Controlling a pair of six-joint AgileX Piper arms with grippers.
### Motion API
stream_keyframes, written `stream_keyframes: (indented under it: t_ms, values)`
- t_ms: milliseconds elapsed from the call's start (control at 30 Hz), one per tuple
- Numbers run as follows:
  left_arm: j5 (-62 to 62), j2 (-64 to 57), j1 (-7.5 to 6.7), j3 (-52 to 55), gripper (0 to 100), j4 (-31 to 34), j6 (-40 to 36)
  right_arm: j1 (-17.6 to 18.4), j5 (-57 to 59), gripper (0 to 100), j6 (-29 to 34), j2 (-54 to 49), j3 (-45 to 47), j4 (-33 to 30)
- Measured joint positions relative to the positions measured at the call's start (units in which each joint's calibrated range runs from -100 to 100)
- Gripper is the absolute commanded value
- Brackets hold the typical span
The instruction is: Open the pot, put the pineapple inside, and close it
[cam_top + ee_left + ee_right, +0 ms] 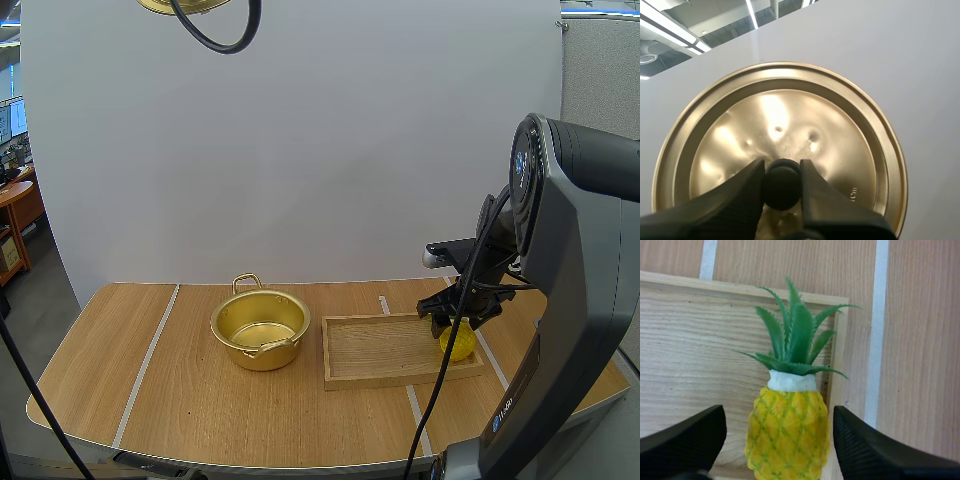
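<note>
— What's closest in?

— The right arm. Its bulk blocks the table's right edge in the high view. Below it the right gripper hangs over the right end of the wooden tray.

— Gripping anything?

— No. The two black fingers stand apart, one on each side of the toy pineapple, with a gap showing on both sides. The yellow body sits in the tray just beside the right rim, and the green crown points toward the tray's corner. From above, the gripper hides the fruit's crown.

— And the pot?

— The gold pot sits uncovered on the table, just left of the tray and apart from it, one loop handle toward the back. White tape strips cross the wood on either side.

— The lid?

— High above the table. The left gripper is clamped on the lid's black knob, and the gold lid hangs beyond the fingers.
</note>
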Motion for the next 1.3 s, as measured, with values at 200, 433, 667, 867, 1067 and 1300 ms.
stream_keyframes:
  t_ms: [200, 433, 667, 867, 1067, 1300]
  values:
    - [0.0, 0.0, 0.0, 0.0, 0, 0.0, 0.0, 0.0, -0.19, 100, 0.0, 2.98, 0.0, 0.0]
    - [0.0, 0.0, 0.0, 0.0, 0, 0.0, 0.0, 0.0, -0.55, 100, 0.0, 5.39, 0.0, 0.0]
    - [0.0, 0.0, 0.0, 0.0, 0, 0.0, 0.0, 0.0, -0.72, 86, 0.0, 5.39, 0.0, 0.0]
    - [0.0, 0.0, 0.0, 0.0, 0, 0.0, 0.0, 0.0, -0.72, 0, -0.11, 5.39, 0.0, 0.0]
    - [0.0, 0.0, 0.0, 0.0, 0, 0.0, 0.0, 0.0, -0.19, 0, -0.11, 5.39, 0.0, 0.0]
    - [0.0, 0.0, 0.0, 0.0, 0, 0.0, 0.0, 0.18, 0.58, 0, -0.11, -1.93, 0.0, 0.0]
